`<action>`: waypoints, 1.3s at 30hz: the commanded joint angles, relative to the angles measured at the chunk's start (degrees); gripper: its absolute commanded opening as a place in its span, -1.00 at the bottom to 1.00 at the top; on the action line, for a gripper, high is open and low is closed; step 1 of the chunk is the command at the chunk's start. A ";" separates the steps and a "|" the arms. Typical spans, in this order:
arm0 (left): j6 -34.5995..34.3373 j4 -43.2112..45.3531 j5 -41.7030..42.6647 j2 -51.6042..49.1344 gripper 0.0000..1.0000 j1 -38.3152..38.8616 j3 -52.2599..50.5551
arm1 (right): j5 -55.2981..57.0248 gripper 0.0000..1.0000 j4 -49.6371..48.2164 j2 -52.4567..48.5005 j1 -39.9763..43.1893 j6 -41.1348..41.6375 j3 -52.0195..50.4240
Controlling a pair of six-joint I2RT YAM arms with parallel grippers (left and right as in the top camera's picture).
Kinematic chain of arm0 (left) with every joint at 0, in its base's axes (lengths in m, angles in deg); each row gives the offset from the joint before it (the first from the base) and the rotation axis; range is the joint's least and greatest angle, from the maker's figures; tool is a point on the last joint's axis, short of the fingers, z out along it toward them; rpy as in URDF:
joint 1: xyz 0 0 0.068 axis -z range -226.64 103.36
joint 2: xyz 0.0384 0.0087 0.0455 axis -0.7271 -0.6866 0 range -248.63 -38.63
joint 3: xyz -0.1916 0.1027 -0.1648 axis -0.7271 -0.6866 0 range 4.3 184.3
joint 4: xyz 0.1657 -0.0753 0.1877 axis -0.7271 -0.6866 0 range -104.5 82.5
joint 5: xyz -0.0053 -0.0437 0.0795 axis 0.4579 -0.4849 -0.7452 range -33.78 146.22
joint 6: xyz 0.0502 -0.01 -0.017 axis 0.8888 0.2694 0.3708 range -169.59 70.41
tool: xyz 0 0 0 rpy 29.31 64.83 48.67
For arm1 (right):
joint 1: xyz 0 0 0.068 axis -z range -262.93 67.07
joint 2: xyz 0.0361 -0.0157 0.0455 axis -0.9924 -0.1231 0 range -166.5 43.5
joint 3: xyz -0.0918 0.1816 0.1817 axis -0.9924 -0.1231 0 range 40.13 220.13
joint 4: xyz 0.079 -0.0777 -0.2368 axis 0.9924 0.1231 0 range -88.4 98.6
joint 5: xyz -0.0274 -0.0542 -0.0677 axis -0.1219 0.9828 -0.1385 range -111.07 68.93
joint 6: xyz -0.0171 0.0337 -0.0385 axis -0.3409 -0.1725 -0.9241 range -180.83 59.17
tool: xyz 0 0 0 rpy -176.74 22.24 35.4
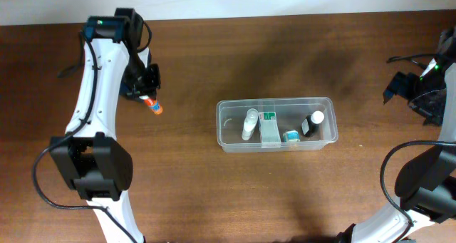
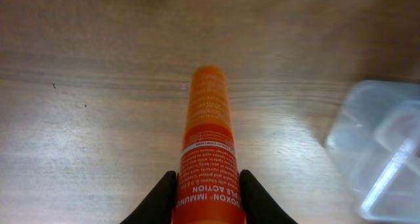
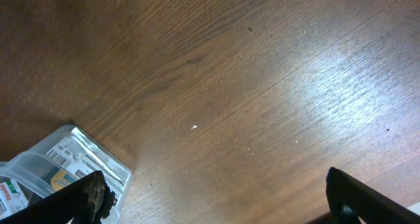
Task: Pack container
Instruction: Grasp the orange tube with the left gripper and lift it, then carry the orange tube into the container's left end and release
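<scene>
The clear plastic container [image 1: 276, 141] sits at the middle of the table and holds a white bottle [image 1: 249, 123], a green and white box [image 1: 268, 127], a small teal item [image 1: 291, 136] and a dark bottle [image 1: 311, 123]. My left gripper [image 1: 146, 95] at the far left is shut on an orange tube [image 2: 209, 145] with white print. The tube's orange end [image 1: 155, 108] pokes out toward the container. The container's corner shows in the left wrist view [image 2: 377, 152]. My right gripper [image 3: 216, 198] is open and empty at the far right edge. The container's end shows at its lower left [image 3: 72, 159].
The brown wooden table [image 1: 214, 193] spreads around the container. The left arm's white links [image 1: 92, 93] run down the left side. The right arm [image 1: 427, 79] stands at the right edge.
</scene>
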 commanded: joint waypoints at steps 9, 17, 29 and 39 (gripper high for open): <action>4.13 -3.98 11.78 5.49 -0.46 18.60 17.40 | 0.07 0.97 -0.04 0.09 0.11 0.09 -0.02; 1.33 -4.20 4.48 4.22 -0.46 26.93 16.35 | 0.07 0.97 -0.07 0.09 0.11 0.09 -0.02; -0.39 0.15 1.66 4.15 -0.45 26.14 4.44 | 0.07 0.97 -0.07 0.09 0.11 0.09 -0.02; -0.37 4.11 2.05 4.15 -0.45 26.16 -3.15 | 0.07 0.97 -0.04 0.09 0.11 0.09 -0.02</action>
